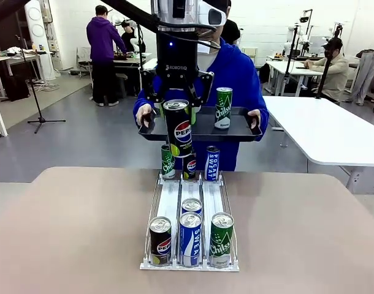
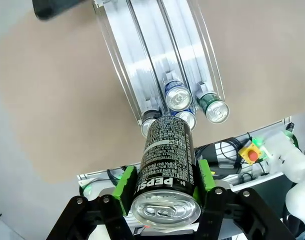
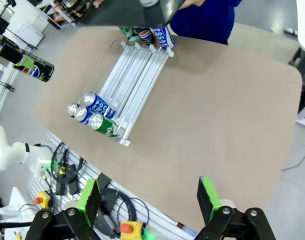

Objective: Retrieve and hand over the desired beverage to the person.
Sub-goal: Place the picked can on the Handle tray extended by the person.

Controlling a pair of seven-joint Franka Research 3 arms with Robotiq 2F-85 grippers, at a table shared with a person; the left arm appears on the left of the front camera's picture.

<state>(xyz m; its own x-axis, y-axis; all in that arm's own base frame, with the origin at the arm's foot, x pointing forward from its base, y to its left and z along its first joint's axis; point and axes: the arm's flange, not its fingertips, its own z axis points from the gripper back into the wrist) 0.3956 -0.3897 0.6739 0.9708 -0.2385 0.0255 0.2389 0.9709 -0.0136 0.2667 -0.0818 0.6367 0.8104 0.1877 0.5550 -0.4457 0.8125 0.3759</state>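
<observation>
Pepsi's picked, handover not done yet

Left gripper point(image 1: 176, 104) is clamped on the Pepsi can point(image 1: 178, 128), lifted near the person's tray point(image 1: 236, 130); right gripper point(image 3: 150, 200) hangs spread, empty.

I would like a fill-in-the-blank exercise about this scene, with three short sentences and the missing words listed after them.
1. The left gripper is shut on a black ____ can.
2. The person in the blue hooded sweatshirt holds a flat black ____ with both hands.
3. On that black tray stands one ____ Chilsung can.

Missing words: Pepsi; tray; green
</observation>
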